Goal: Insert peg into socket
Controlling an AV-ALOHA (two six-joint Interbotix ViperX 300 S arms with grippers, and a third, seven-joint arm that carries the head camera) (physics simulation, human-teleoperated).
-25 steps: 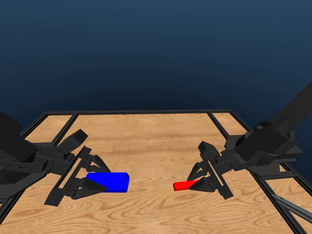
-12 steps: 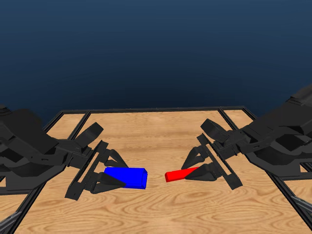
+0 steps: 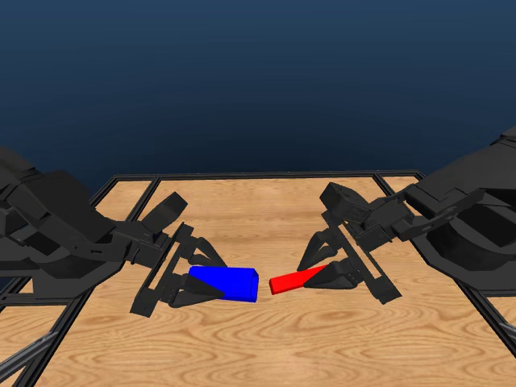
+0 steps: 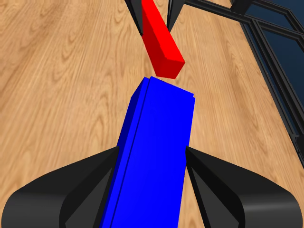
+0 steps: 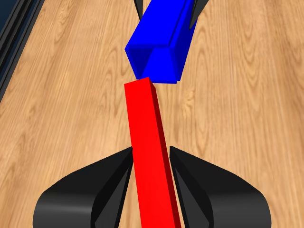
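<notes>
The peg [image 3: 297, 279] is clamped at its rear in the right gripper [image 3: 343, 272]; the socket [image 3: 230, 282] is clamped in the left gripper [image 3: 189, 284]. Both are held above the table [image 3: 266, 339], tips near but apart. Both are judged rigid, light and smooth, so slipping is possible; rear holds keep the mating ends free. Bare wood lies below, dark blue emptiness beyond.

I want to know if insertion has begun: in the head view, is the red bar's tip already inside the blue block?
No, a gap of bare table shows between the red bar and the blue block.
</notes>
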